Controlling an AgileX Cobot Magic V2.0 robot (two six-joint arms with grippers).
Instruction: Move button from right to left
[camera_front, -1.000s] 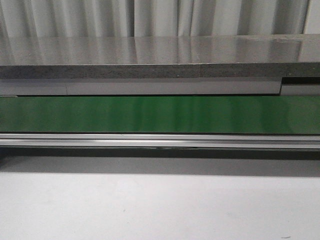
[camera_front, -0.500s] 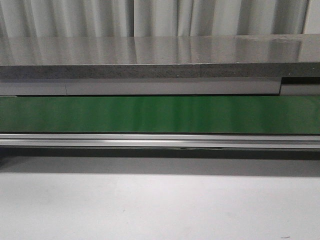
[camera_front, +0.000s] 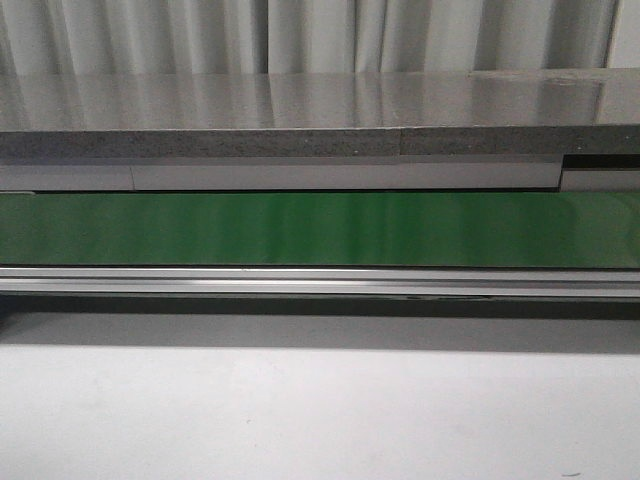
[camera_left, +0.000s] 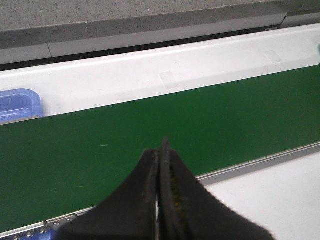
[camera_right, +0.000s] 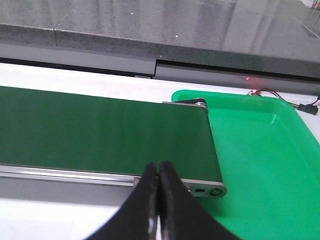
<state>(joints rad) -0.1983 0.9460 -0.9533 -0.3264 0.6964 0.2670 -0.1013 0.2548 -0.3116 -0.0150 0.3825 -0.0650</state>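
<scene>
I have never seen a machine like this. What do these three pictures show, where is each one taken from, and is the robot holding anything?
This is a robot with two arms, facing a green conveyor belt. The front picture looks forward over the white table to the belt; neither arm appears in it. The other two pictures come from cameras on the wrists. The dark wedge low in each is that arm's hand: the left hand and the right hand, both shut and holding nothing. The left wrist picture also shows a blue container beyond the belt. The right wrist picture shows a green tray at the belt's end. No button appears in any picture.
</scene>
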